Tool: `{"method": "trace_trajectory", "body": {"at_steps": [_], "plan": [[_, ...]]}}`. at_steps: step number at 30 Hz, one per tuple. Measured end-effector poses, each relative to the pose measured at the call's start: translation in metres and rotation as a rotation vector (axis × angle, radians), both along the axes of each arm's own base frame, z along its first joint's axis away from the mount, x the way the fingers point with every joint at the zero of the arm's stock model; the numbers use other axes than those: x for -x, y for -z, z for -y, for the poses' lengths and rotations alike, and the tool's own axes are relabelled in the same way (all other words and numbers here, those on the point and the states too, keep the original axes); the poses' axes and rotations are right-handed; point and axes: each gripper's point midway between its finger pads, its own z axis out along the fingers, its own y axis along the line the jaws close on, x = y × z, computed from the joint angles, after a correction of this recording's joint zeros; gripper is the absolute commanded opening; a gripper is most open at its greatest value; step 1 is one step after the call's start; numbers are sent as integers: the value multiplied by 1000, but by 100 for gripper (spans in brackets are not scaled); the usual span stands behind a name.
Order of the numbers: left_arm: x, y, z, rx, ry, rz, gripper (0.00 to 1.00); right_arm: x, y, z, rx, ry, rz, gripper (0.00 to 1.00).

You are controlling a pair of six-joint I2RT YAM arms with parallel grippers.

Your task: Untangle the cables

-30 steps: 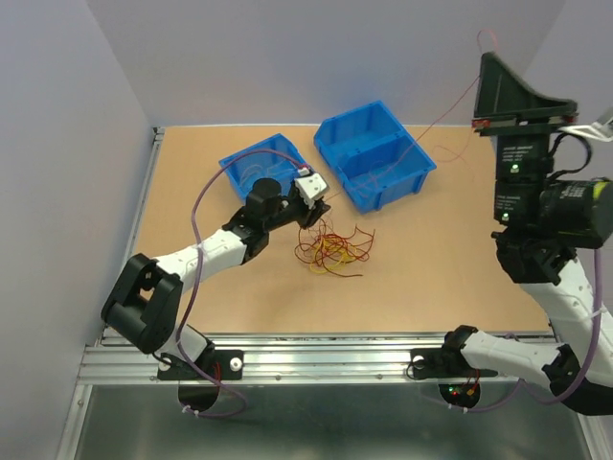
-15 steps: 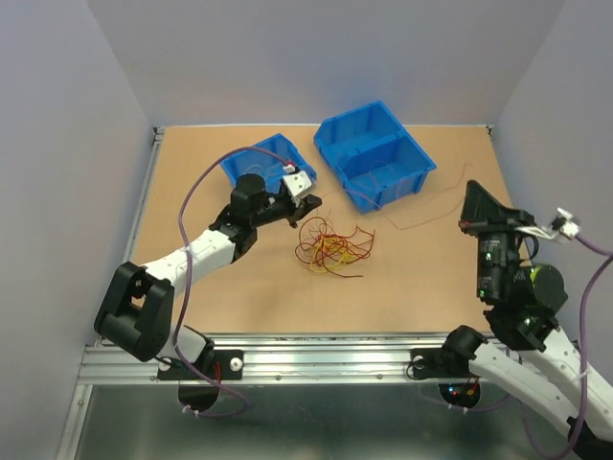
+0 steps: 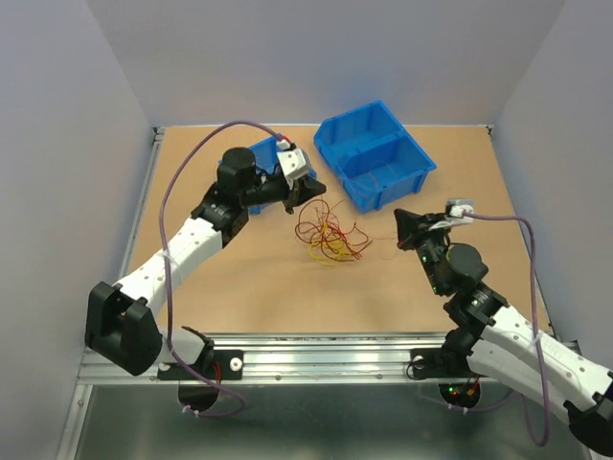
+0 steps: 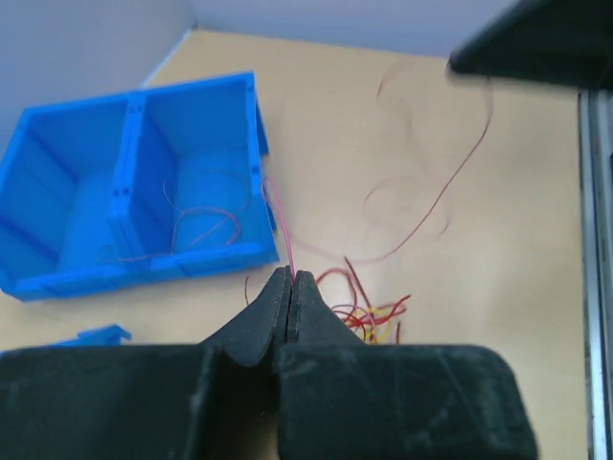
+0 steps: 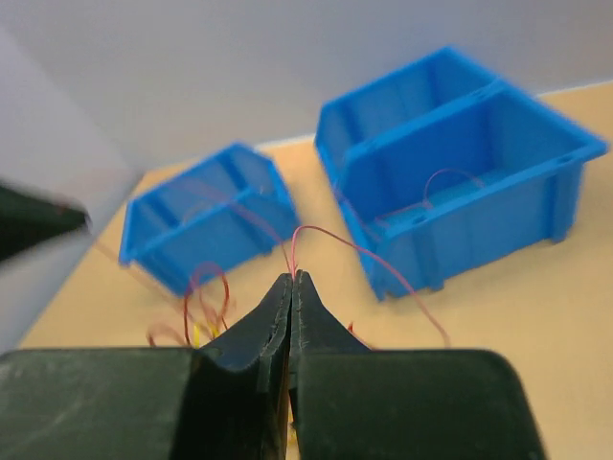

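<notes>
We have our left gripper [image 4: 290, 280] pinched fully together on a thin red wire [image 4: 281, 225], near the small blue bin [image 3: 261, 152]. The cables [image 3: 326, 235] lie in a loose red and yellow tangle on the table [image 3: 249, 287], between our two arms. Our right gripper [image 5: 292, 280] is likewise closed tight, nipping a red strand [image 5: 356, 249] that arcs toward the large blue bin [image 5: 479, 163].

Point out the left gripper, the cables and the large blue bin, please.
left gripper [image 4: 290, 278]: left wrist view, the shut fingertips pinching a red cable.
cables [image 3: 329, 240]: top view, middle of the tangle.
large blue bin [image 3: 402, 184]: top view, its near outer wall.
</notes>
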Motion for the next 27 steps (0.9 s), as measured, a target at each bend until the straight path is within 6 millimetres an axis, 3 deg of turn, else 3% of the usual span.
{"method": "trace_trajectory", "body": {"at_steps": [3, 6, 8, 9, 11, 12, 18, 21, 27], "plan": [[13, -54, 4, 35, 73, 19, 0, -2, 25, -35, 109, -152, -46, 1], [36, -122, 9, 102, 180, 94, 0, 5, 32, -61, 156, -297, -37, 0], [54, -148, 12, 135, 252, 130, 0, 14, 28, -77, 166, -399, -3, 0], [62, -150, 14, 138, 279, 133, 0, 18, 25, -83, 168, -438, 15, 1], [75, -139, 21, 129, 326, 115, 0, 24, 22, -92, 172, -499, 41, 1], [81, -124, 26, 111, 348, 90, 0, 26, 20, -95, 173, -519, 51, 0], [94, -7, 40, -30, 354, -119, 0, 37, 7, -108, 159, -605, 123, 1], [90, 6, 42, -46, 345, -144, 0, 39, 4, -112, 155, -629, 144, 0], [85, -5, 43, -7, 328, -79, 0, 36, 18, -122, 174, -666, 113, 1]]}}
